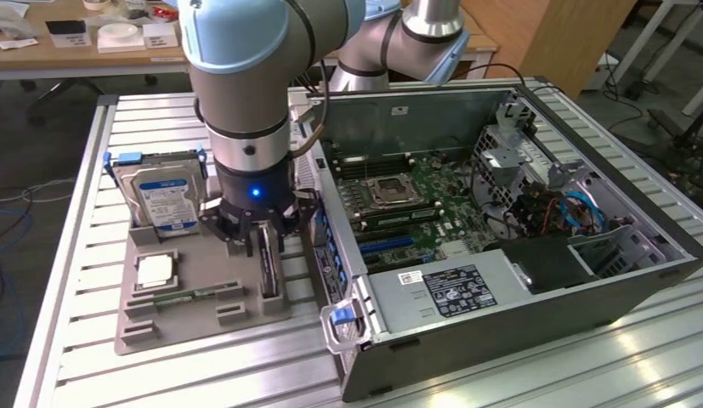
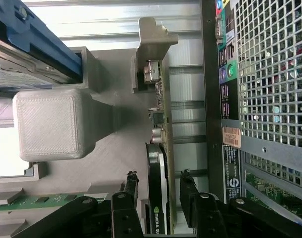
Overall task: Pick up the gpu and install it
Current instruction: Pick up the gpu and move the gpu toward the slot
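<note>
Upright on edge in the grey parts tray (image 1: 141, 327): gpu (image 1: 269, 274), likely stiff, light, fragile; best held across flat faces. Pincer (image 2: 159, 176) open, astride it.

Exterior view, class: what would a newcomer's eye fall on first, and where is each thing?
The big arm dominates, its open gripper straddling the gpu, which stands on edge in the grey holder. On the exterior view's right lies the open computer case, motherboard exposed. A blue-labelled hard drive stands upright at the holder's far end.
</note>
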